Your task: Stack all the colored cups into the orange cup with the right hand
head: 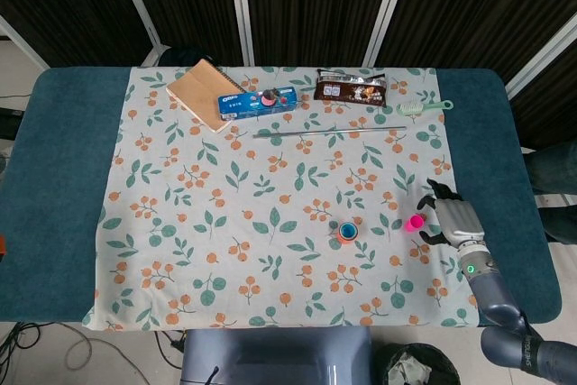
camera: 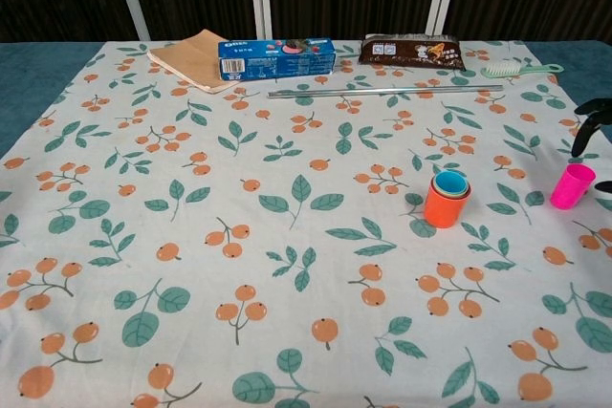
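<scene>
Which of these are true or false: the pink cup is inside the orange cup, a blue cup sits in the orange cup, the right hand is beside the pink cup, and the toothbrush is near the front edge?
1. The pink cup is inside the orange cup. False: it stands alone on the cloth, to the orange cup's right.
2. A blue cup sits nested in the orange cup. True.
3. The right hand is beside the pink cup. True.
4. The toothbrush lies near the front edge. False: it lies at the far edge.
</scene>
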Action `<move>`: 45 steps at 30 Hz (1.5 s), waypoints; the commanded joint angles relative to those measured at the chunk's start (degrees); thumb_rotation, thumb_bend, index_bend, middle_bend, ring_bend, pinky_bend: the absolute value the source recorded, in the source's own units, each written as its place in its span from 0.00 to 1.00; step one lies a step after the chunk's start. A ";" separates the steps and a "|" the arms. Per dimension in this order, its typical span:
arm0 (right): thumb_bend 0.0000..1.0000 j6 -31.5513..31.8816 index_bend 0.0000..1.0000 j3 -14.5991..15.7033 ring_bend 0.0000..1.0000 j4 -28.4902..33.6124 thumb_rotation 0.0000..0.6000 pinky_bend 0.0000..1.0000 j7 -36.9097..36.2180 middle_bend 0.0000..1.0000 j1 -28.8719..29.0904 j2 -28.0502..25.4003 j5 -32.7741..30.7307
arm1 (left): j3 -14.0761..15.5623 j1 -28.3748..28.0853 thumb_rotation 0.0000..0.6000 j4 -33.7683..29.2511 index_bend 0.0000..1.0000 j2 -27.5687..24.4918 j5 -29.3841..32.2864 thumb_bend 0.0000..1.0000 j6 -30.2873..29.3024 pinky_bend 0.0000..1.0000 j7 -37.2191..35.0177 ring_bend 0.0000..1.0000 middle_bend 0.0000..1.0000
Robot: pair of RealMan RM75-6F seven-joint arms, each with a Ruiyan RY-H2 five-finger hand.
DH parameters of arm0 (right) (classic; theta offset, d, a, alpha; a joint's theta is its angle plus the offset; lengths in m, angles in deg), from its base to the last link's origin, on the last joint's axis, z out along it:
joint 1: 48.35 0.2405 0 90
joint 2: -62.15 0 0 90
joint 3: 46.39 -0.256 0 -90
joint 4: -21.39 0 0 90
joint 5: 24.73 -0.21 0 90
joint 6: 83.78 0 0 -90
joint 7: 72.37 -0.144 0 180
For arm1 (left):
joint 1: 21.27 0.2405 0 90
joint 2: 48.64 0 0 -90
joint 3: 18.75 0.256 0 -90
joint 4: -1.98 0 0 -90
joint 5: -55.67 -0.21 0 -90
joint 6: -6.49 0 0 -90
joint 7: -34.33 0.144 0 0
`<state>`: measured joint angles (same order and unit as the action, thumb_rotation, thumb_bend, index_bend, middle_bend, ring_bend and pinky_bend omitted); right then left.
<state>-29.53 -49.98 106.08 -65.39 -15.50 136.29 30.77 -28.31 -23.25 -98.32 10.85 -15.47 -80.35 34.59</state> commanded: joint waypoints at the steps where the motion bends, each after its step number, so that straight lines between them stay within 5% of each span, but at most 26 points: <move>1: 0.36 -0.14 0.38 -0.24 0.03 -0.72 1.00 0.17 -0.31 0.00 -0.06 0.88 0.68 | 0.01 -0.01 1.00 0.00 0.15 0.00 0.00 0.39 0.02 0.14 0.04 0.01 0.03; 45: 0.38 -2.73 0.50 -2.48 0.05 -3.90 1.00 0.17 -0.08 0.00 -0.77 3.36 1.29 | 0.17 -0.06 1.00 0.03 0.15 -0.01 0.13 0.40 0.41 0.14 0.45 0.01 0.03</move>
<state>-32.24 -52.45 102.20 -65.49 -16.26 139.64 32.07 -28.14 -23.31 -98.29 10.84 -15.34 -79.94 35.04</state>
